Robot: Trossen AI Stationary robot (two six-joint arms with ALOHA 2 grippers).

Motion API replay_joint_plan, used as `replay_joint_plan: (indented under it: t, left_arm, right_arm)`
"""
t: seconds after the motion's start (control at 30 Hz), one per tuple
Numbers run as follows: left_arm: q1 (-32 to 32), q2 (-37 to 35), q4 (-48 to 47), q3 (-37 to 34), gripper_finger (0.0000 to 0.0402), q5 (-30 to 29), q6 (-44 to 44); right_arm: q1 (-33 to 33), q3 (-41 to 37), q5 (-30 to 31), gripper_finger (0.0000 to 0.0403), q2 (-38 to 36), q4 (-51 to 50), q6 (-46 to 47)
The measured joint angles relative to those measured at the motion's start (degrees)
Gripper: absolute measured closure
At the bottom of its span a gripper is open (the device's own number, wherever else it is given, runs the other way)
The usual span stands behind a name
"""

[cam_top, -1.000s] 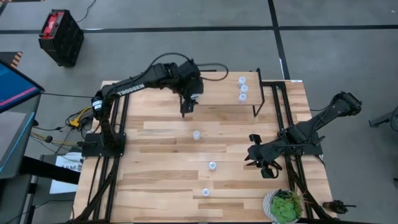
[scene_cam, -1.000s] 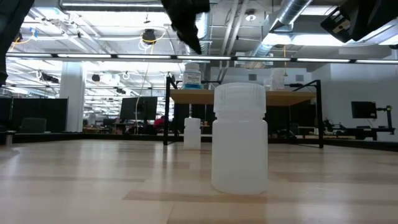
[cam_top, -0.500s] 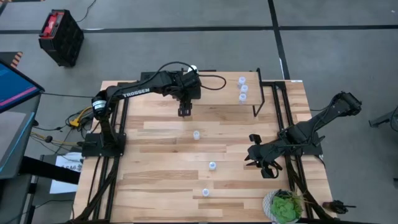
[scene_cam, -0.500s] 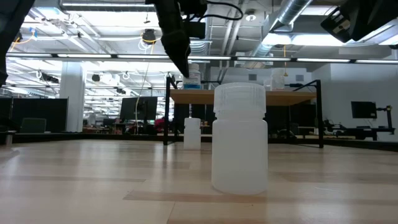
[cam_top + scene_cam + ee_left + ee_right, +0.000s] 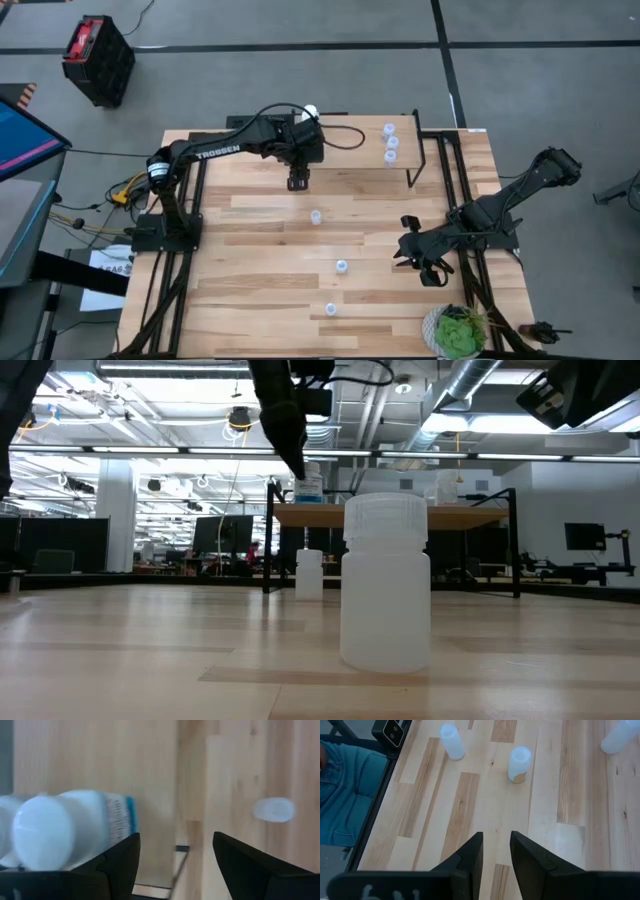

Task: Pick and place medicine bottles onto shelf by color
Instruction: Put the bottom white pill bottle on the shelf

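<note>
The left tool [image 5: 298,182], fingers spread and empty, hangs beside the small light-wood shelf [image 5: 352,140] bearing white bottles. Next, I judge, it must go back toward its rest pose.

In the left wrist view a white bottle with a blue label [image 5: 70,830] is blurred and partly covered by the gripper finger; its print cannot be read. In the low view the left gripper [image 5: 290,450] partly covers a bottle on the shelf [image 5: 400,515]. A person's blue trousers are cut off.
</note>
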Motion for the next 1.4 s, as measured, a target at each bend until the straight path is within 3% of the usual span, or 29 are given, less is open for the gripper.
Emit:
replay_joint_plan:
  t: [0.3,0.57,0.8,0.9,1.03,1.2,1.4]
  left_arm:
    - [-7.6,-0.2,-15.1,4.2,0.0164,-6.2,-2.0]
    - [-8.3,-0.2,-27.8,4.3,0.0164,0.1,-10.8]
    - [-8.9,-5.1,-27.6,-0.3,0.0164,3.8,-14.5]
    - [-9.4,-9.8,-26.2,-6.1,0.0164,3.2,-18.0]
    - [-10.3,-20.7,-17.2,-19.2,0.0164,3.3,-22.7]
    - [-13.0,-37.3,-0.3,-40.4,0.0164,3.7,-30.3]
    - [-16.7,-56.2,26.6,-63.8,0.0164,2.6,-35.5]
  right_arm:
    - [0.0,0.0,0.0,0.0282,0.0,0.0,-0.5]
    - [0.0,0.0,0.1,0.0282,0.0,2.1,-0.5]
    - [0.0,0.0,1.2,0.0282,0.0,2.7,-0.5]
    - [0.0,0.0,1.2,0.0282,0.0,2.6,-0.5]
    - [0.0,0.0,1.2,0.0282,0.0,2.7,-0.6]
    - [0.0,0.0,1.4,0.0282,0.0,2.7,-1.5]
    - [0.0,0.0,1.4,0.0282,0.0,3.5,-4.8]
